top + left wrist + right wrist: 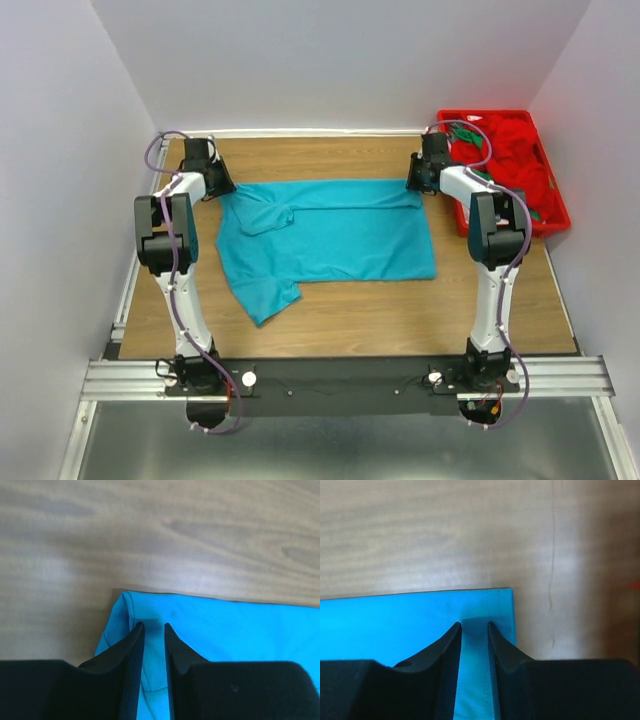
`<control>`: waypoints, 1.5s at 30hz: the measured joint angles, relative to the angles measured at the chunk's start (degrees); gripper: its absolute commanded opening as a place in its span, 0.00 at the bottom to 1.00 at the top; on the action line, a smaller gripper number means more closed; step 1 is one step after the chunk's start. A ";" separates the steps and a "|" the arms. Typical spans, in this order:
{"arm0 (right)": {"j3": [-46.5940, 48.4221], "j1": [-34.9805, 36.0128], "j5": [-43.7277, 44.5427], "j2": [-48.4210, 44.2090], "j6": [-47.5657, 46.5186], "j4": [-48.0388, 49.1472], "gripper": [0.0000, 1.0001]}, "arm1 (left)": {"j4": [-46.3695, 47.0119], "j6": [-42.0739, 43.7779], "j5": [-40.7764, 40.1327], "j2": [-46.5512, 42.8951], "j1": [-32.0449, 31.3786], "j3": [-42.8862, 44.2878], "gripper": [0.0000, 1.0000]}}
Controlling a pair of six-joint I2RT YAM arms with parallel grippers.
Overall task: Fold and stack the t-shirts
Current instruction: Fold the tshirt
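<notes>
A wooden table (400, 320) holds a teal t-shirt (340, 235), spread flat across its middle with one sleeve folded inward. A red tray (487, 114) of heaped red and green t-shirts (515, 150) sits at the far right corner. The left gripper (152, 626) and the right gripper (474, 625) each pinch a far corner of the teal shirt.
</notes>
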 measured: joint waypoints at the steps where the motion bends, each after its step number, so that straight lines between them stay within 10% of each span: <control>1: 1.77 -0.11 -0.02 1.25 -0.17 0.31 0.35 | -0.72 0.00 -0.02 1.66 0.00 2.78 0.30; 10: 13.90 -0.63 -2.54 7.58 -3.10 -3.30 0.46 | -3.56 0.63 0.42 6.12 0.00 14.32 0.38; 16: 10.21 -0.63 -5.07 -1.81 -3.45 -5.84 0.55 | -4.85 0.59 -0.92 -9.97 0.00 6.23 0.70; 28: -19.82 -0.61 -8.37 -36.02 -0.98 -6.32 0.58 | -8.00 -1.07 -8.79 -54.88 0.04 -27.45 0.74; 45: -36.85 0.09 -8.41 -51.98 1.11 -10.78 0.57 | -15.02 -4.96 -9.62 -46.18 -0.13 -43.10 0.55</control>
